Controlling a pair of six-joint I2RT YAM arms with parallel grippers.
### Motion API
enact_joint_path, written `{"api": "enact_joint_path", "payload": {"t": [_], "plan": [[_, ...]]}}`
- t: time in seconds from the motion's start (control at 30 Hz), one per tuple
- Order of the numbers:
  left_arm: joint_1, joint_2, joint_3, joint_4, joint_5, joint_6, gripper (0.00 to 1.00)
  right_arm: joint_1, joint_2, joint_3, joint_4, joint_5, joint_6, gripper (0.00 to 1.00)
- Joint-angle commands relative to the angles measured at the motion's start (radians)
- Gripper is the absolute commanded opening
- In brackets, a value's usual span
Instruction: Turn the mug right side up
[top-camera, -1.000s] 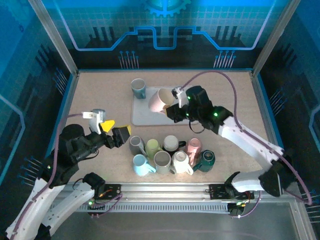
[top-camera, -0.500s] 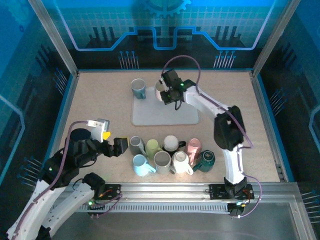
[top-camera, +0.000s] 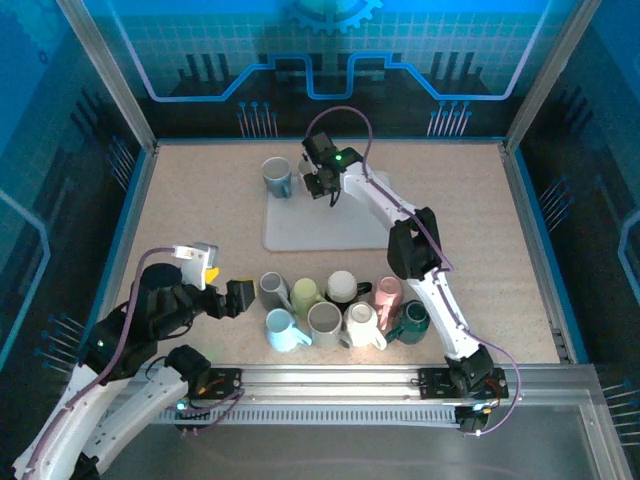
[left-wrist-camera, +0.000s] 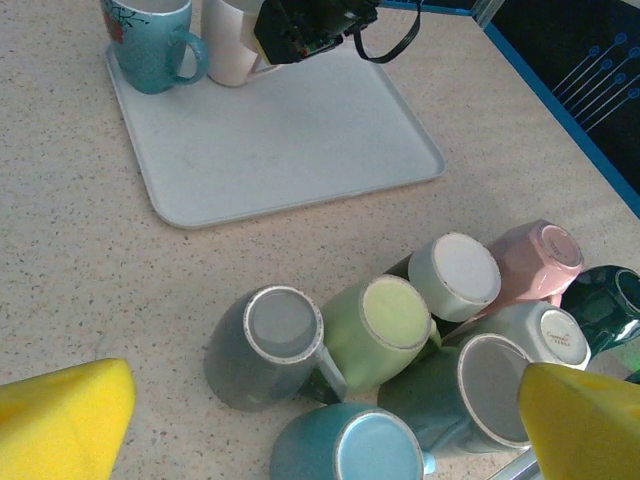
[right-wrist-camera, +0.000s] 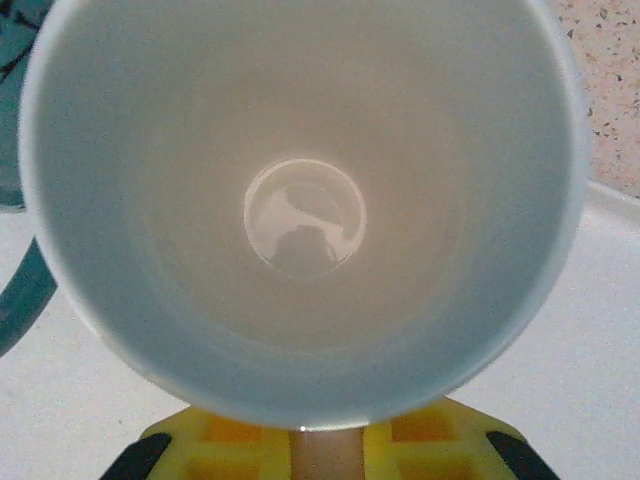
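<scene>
Mug (right-wrist-camera: 305, 210) stands upright on the tray's (top-camera: 340, 228) far left corner beside a blue mug (top-camera: 277, 176), grasped by the right gripper (top-camera: 321, 184); the left gripper (top-camera: 238, 296) gapes released off the tray's near edge.

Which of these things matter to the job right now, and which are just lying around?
In use: cream mug, held mouth-up by the right end effector; grey tray.
Lying about: teal mug on the tray; cluster of mugs; open left end effector.

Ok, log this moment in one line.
right gripper: shut on cream mug | cream mug: upright on tray, beside teal mug | left gripper: open, near mug cluster
</scene>
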Motion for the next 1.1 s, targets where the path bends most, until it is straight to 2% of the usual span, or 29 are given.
{"api": "enact_joint_path", "payload": {"t": [0.0, 0.1, 0.27, 0.4, 0.47, 0.7, 0.83, 0.93, 1.07], "plan": [[-0.010, -0.019, -0.011, 0.010, -0.026, 0.012, 0.99, -0.006, 0.053, 0.093, -0.031, 0.009, 0.019, 0.00], [-0.010, -0.023, -0.013, 0.012, -0.030, 0.012, 0.99, -0.006, 0.068, 0.107, -0.019, 0.008, 0.017, 0.01], [-0.010, -0.023, -0.015, 0.014, -0.033, 0.012, 0.99, -0.006, 0.080, 0.124, -0.006, -0.002, 0.017, 0.08], [-0.010, -0.023, -0.016, 0.015, -0.035, 0.012, 0.99, -0.008, 0.081, 0.130, -0.002, -0.023, 0.018, 0.26], [-0.010, -0.022, -0.016, 0.014, -0.038, 0.012, 0.99, -0.009, 0.079, 0.131, -0.002, -0.030, 0.020, 0.30], [-0.007, -0.016, -0.016, 0.013, -0.043, 0.012, 0.99, -0.009, 0.045, 0.091, -0.004, -0.041, 0.028, 0.36], [-0.006, -0.011, -0.014, 0.004, -0.069, 0.005, 0.99, -0.009, -0.070, -0.061, 0.060, -0.036, 0.023, 0.40], [-0.007, 0.000, -0.007, -0.006, -0.105, -0.013, 0.99, -0.005, -0.226, -0.256, 0.182, -0.048, 0.014, 0.47], [-0.008, 0.038, 0.011, -0.022, -0.151, -0.049, 0.99, -0.003, -0.394, -0.417, 0.275, -0.063, 0.024, 0.55]]}}
